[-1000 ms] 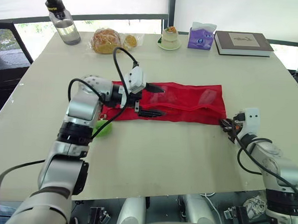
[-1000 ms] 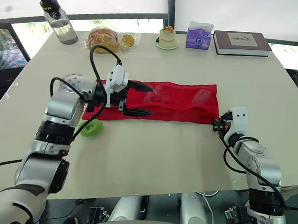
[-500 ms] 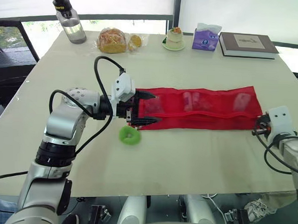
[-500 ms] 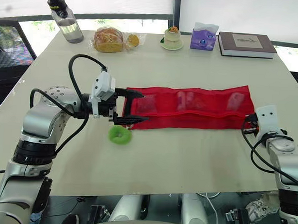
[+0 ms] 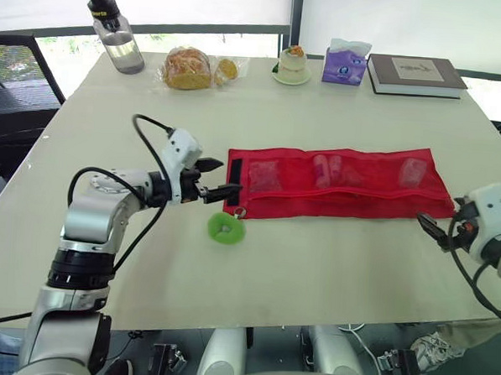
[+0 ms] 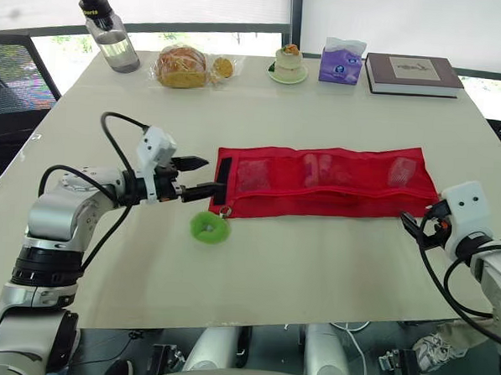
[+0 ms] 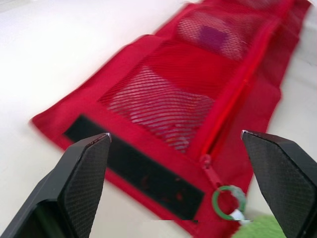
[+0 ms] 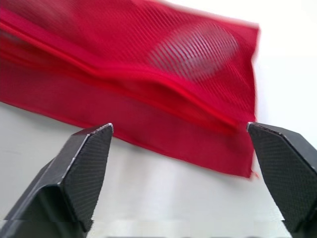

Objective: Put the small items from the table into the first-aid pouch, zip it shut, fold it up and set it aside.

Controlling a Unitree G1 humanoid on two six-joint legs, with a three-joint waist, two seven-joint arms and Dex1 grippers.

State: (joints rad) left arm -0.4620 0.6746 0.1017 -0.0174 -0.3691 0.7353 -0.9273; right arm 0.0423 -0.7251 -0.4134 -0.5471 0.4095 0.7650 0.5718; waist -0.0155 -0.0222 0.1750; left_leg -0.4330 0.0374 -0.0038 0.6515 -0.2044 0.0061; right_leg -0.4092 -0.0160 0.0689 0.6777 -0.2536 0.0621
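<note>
Lying flat and unrolled across the middle of the worktop (image 5: 330, 267), the red mesh first-aid pouch (image 5: 351, 193) runs lengthwise from the robot's left to its right, with pale small items showing through its mesh pockets (image 5: 412, 169). A black fastening strip (image 7: 133, 168) crosses its left end, and the zip slider sits at that same end, carrying a small green pull ring (image 7: 229, 199). A green ring-shaped item (image 5: 226, 229) rests on the bare worktop just beside the pouch's near left corner, outside it. The left pincer (image 6: 211, 174) is released, its fingers spread wide at the pouch's left edge, the lower one reaching the black strip. The right pincer (image 8: 179, 128) is likewise released and empty, hanging near the pouch's right end but apart from it. Along the far edge stand a water bottle (image 5: 114, 31), bagged bread (image 5: 188, 68), a small dish (image 5: 292, 65), a purple tissue pack (image 5: 343, 63) and a book (image 5: 414, 73).
</note>
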